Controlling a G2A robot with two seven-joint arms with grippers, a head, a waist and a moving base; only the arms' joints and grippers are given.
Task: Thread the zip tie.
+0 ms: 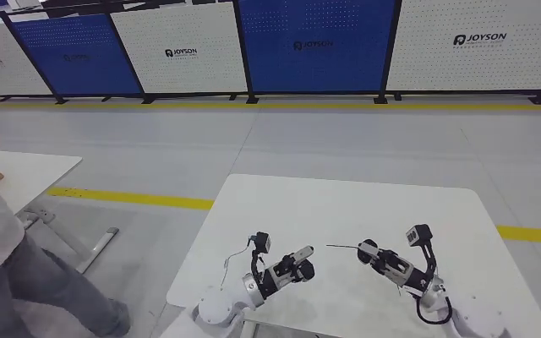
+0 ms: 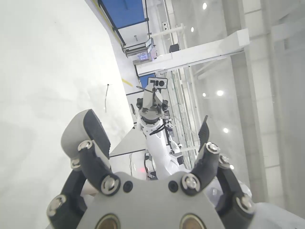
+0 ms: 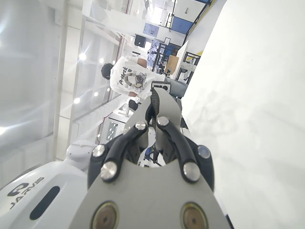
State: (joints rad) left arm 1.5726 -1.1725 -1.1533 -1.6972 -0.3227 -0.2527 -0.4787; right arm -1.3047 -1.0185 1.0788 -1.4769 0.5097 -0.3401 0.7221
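A thin black zip tie [image 1: 342, 247] sticks out sideways over the white table [image 1: 355, 203], and my right gripper [image 1: 364, 249] is shut on one end of it. In the right wrist view the right gripper [image 3: 153, 100] has its fingers pressed together. My left gripper [image 1: 308, 260] faces it a short way off, open with nothing in it. The left wrist view has the left gripper [image 2: 150, 125] with its fingers [image 2: 95, 129] spread wide. Beyond them is the right gripper [image 2: 152, 96] with the zip tie [image 2: 143, 88] pointing this way. A thin dark line [image 2: 106, 97] lies on the table; strap or shadow, I cannot tell.
Both arms sit near the table's front edge, with bare tabletop behind them. A second white table [image 1: 30, 173] stands off to the left, and a person [image 1: 38, 283] stands by it. Blue and white partition panels [image 1: 313, 42] line the back of the room.
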